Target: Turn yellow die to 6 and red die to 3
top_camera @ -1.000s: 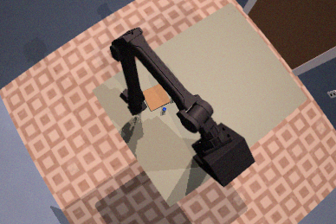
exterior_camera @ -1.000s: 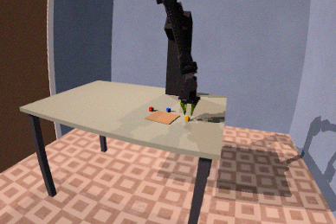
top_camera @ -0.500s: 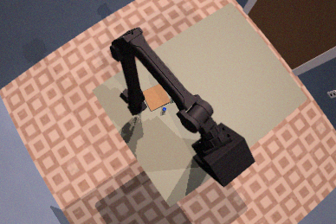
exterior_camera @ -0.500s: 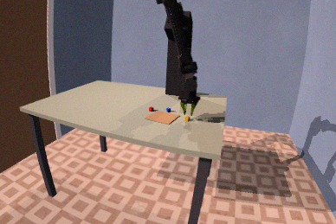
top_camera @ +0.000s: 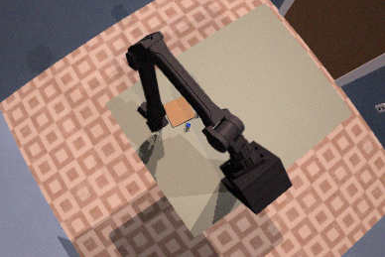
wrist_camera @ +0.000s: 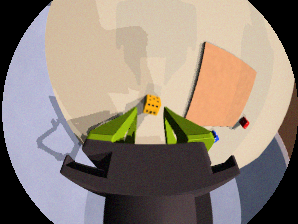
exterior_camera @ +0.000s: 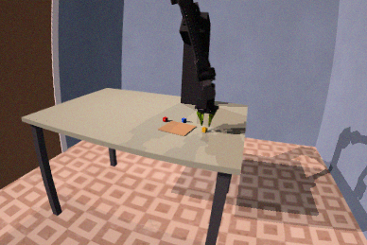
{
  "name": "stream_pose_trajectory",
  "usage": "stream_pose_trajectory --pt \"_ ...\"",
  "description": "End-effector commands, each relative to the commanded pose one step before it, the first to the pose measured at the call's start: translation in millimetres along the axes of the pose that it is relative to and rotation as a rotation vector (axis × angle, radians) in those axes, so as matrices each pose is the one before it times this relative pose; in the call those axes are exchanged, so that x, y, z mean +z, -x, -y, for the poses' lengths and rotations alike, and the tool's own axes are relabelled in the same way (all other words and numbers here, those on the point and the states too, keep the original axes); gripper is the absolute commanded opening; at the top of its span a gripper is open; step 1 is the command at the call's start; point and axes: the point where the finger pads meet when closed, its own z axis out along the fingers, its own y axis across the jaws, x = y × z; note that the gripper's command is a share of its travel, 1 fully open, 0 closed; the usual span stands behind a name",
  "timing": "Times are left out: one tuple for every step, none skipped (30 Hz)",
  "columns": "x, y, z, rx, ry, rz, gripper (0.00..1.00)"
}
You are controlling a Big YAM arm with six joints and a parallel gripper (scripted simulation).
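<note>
The yellow die (exterior_camera: 204,130) lies on the bare table just off the right edge of the orange mat (exterior_camera: 177,129). In the wrist view the yellow die (wrist_camera: 152,104) shows below and between my green fingers. My gripper (exterior_camera: 205,119) hangs a little above it, fingers partly open with nothing between them; the gripper also shows in the wrist view (wrist_camera: 152,129). The red die (exterior_camera: 165,119) and the blue die (exterior_camera: 183,120) lie on the table by the mat's far edge, off the mat. Their pips are too small to read.
The mat (top_camera: 179,111) lies flat near the middle of the table, with the blue die (top_camera: 188,126) by its far edge. The arm's base (top_camera: 255,178) stands at the table's edge. The table edge runs well away from the yellow die's side.
</note>
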Motion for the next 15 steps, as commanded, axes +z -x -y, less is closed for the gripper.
stream_pose_trajectory --pt "3.21 -16.93 8.39 -0.01151 -0.00914 -0.02097 0.34" --pt "0.00 0.00 0.00 0.00000 0.00000 0.00000 0.34" --pt "0.00 0.00 0.00 0.00000 0.00000 0.00000 0.34" --pt "0.00 0.00 0.00 0.00000 0.00000 0.00000 0.34" --pt "0.00 0.00 0.00 0.00000 0.00000 0.00000 0.34" --pt "0.00 0.00 0.00 0.00000 0.00000 0.00000 0.34" --pt "0.00 0.00 0.00 0.00000 0.00000 0.00000 0.34" --pt "0.00 0.00 0.00 0.00000 0.00000 0.00000 0.34" --pt "-0.01 -0.03 0.01 0.00001 0.00001 0.00003 0.34" --pt "-0.06 -0.18 0.07 0.00006 0.00004 0.00018 0.34" --pt "-0.13 -0.42 0.16 0.00013 0.00008 0.00041 0.34" --pt "-0.22 -1.31 0.43 -0.00056 -0.00047 -0.00181 0.34" --pt "-0.05 -0.79 0.26 -0.00042 -0.00039 -0.00136 0.34" --pt "0.00 -0.29 0.13 0.00012 0.00004 0.00036 0.34" --pt "0.00 -0.26 0.13 0.00023 0.00010 0.00066 0.34"
